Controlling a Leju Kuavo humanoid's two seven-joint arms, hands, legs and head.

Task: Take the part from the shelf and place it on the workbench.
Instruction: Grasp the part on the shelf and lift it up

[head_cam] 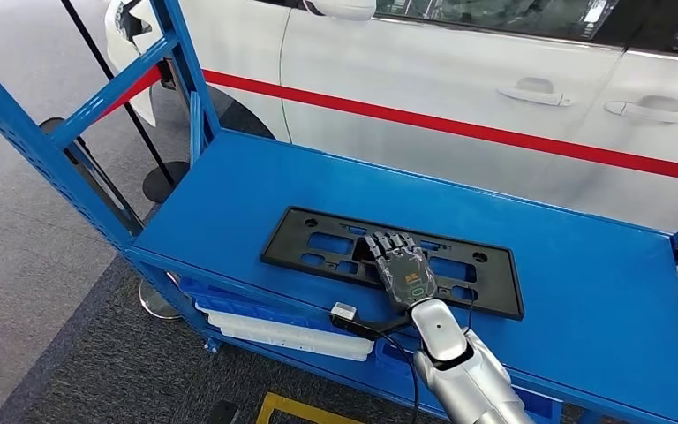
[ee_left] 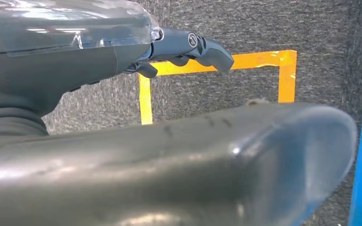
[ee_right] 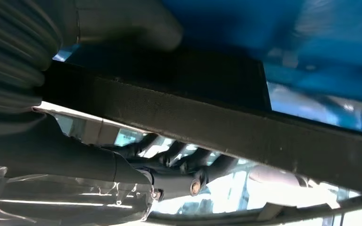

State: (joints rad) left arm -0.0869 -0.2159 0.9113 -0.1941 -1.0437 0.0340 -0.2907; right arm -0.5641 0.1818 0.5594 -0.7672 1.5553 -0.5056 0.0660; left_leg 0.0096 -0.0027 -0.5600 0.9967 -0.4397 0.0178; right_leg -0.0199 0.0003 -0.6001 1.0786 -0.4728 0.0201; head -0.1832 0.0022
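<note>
Right hand (head_cam: 403, 269): lay on the near long edge of the part (head_cam: 327, 249), fingers curled over it. In your right wrist view the thumb (ee_right: 122, 21) sat on one face of the black bar and the dark fingers (ee_right: 179, 162) on the other, so you had it clamped on the frame's edge.

Left hand (ee_left: 188, 47): hung low over grey carpet and yellow floor tape (ee_left: 217, 66), fingers bent inward, nothing in them.

Part: black flat plastic frame, long and thin, pierced with rectangular openings. It was held up over the blue shelf (head_cam: 600, 291), well in from every edge, long side across your view.

Handling, as judged: light, fairly stiff, yet likely to flex or droop at the far ends when lifted from one point. The matte surface looked only mildly slippery. Your hold on the middle of the near rail suited balance.

Beyond: white car with red stripe (head_cam: 459, 124).
</note>
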